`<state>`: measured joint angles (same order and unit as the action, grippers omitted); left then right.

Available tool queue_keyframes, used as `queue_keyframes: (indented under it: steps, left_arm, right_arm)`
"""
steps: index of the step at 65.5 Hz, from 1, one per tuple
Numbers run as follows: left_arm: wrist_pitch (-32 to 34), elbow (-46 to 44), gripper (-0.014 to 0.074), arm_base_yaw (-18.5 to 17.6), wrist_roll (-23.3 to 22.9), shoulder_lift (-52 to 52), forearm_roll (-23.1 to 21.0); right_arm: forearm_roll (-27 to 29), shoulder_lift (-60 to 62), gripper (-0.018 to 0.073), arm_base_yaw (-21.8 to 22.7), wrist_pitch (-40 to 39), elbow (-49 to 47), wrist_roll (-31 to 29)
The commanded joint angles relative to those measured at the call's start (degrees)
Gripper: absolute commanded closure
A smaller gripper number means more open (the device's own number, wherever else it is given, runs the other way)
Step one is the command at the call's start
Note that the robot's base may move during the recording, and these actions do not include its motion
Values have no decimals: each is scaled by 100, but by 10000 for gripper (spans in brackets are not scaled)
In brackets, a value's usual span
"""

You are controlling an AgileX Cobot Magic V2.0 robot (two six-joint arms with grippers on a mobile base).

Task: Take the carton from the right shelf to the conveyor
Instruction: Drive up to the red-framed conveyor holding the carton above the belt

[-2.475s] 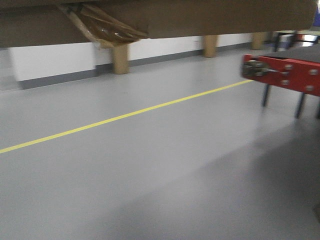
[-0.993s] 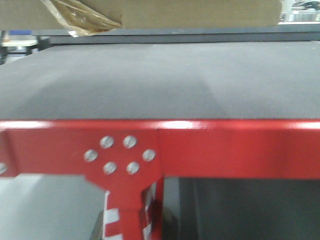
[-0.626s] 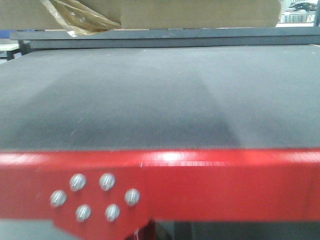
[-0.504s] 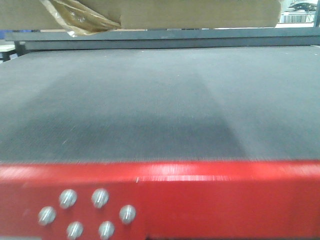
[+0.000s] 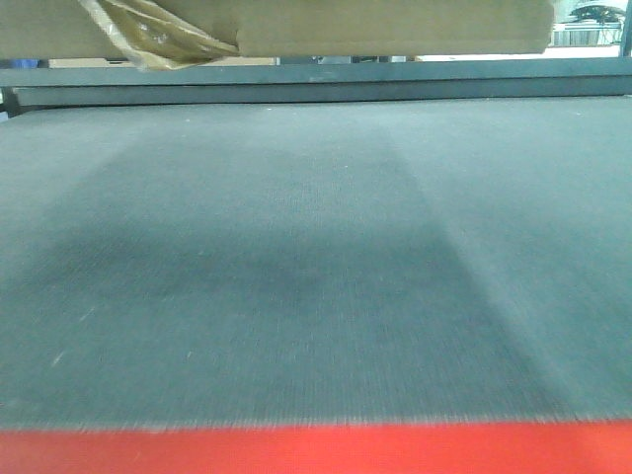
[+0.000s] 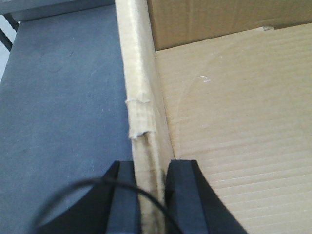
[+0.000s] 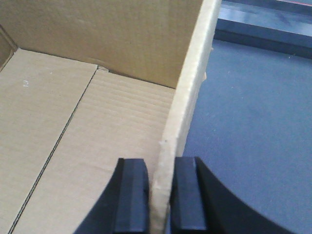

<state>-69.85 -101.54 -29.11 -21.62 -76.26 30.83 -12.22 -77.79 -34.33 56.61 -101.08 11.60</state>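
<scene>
The brown carton hangs across the top of the front view, a twisted yellowish tape strip dangling from its underside. It is held in the air over the dark grey ribbed conveyor. My left gripper is shut on the carton's left wall, one finger outside and one inside. My right gripper is shut on the right wall the same way. Both wrist views look down into the open carton with the belt below. The shelf is out of view.
A red edge strip runs along the belt's near side. A dark grey frame rail bounds the belt at the far side.
The view has swung from the grey floor with its yellow line to the conveyor and moved in close; the red edge has dropped to the frame's bottom. The carton stays held at the top.
</scene>
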Motion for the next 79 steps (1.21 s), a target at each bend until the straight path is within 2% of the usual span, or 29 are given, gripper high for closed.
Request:
queue_keyframes:
  steps: [1,79]
  left_arm:
    - [101,-54,614,13,40,37,486]
    - [101,-54,614,13,40,37,486]
  right_arm:
    - [76,109,624,-10,-225,-55,-99]
    - [76,109,624,-10,-225,-55,-99]
